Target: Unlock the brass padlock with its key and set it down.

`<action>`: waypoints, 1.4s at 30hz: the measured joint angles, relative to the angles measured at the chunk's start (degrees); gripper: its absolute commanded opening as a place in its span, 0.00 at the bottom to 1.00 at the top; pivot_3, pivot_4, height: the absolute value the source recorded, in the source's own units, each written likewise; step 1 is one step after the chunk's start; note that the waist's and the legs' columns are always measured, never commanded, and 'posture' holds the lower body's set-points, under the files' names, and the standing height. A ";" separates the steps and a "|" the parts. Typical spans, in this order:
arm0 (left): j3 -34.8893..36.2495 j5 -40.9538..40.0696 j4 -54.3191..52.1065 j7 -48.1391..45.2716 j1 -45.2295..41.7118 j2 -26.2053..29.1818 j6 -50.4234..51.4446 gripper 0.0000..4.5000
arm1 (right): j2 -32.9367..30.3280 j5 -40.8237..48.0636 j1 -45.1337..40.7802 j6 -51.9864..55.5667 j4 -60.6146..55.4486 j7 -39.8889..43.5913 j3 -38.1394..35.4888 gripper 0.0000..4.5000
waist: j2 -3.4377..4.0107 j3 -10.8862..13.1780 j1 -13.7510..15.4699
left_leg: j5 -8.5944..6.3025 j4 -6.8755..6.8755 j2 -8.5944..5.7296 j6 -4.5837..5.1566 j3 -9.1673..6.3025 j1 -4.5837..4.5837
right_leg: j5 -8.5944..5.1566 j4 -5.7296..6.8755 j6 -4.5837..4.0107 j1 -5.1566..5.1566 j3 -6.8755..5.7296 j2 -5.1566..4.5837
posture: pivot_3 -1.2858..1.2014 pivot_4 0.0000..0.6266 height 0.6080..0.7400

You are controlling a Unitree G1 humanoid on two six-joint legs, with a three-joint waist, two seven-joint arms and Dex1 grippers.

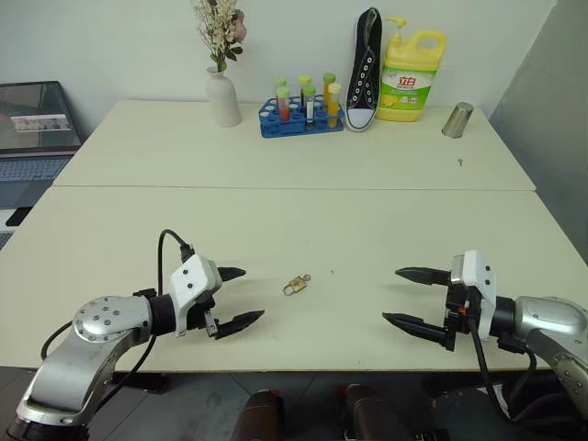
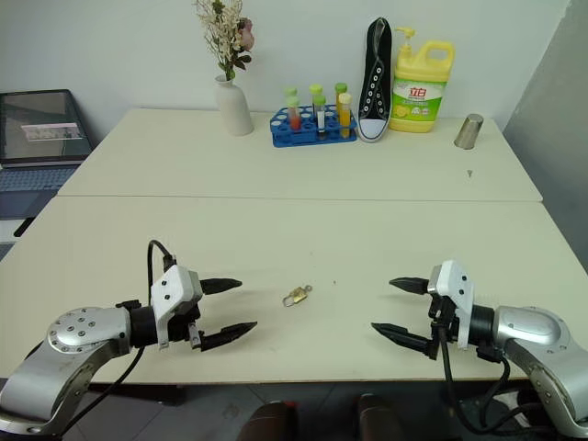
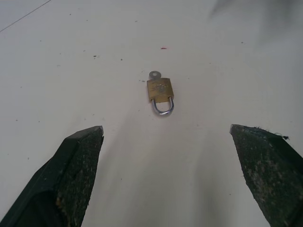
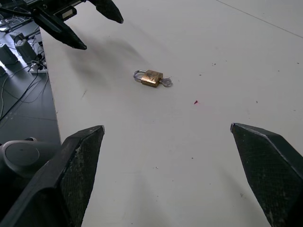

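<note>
The brass padlock (image 1: 294, 288) lies flat on the cream table (image 1: 276, 230), near its front edge and midway between my two arms. The key (image 1: 304, 278) sticks out of its body, and its silvery shackle (image 3: 163, 107) looks closed. My left gripper (image 1: 235, 299) hovers open to the padlock's left, fingers aimed toward it, nothing between them. To the right of the padlock my right gripper (image 1: 415, 297) also stands open and empty, pointing back at it. Both are a short gap away from the padlock (image 4: 151, 78).
At the table's back stand a white vase with flowers (image 1: 221, 92), a blue rack of tubes (image 1: 301, 108), a black sneaker (image 1: 365, 69), a yellow detergent bottle (image 1: 412, 75) and a metal cup (image 1: 457, 120). A laptop (image 1: 35, 129) sits off the left side.
</note>
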 measured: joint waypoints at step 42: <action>-15.66 12.35 8.67 10.60 -12.02 -12.20 0.58 1.00 | 1.68 -1.12 -2.46 5.69 -5.87 -4.64 3.73 1.00 | -0.04 -0.02 0.12 | 0.00 0.05 -0.05 0.00 -0.04 -0.02 | 0.01 0.05 0.01 0.02 0.00 0.11 | 0.52 0.24 1.00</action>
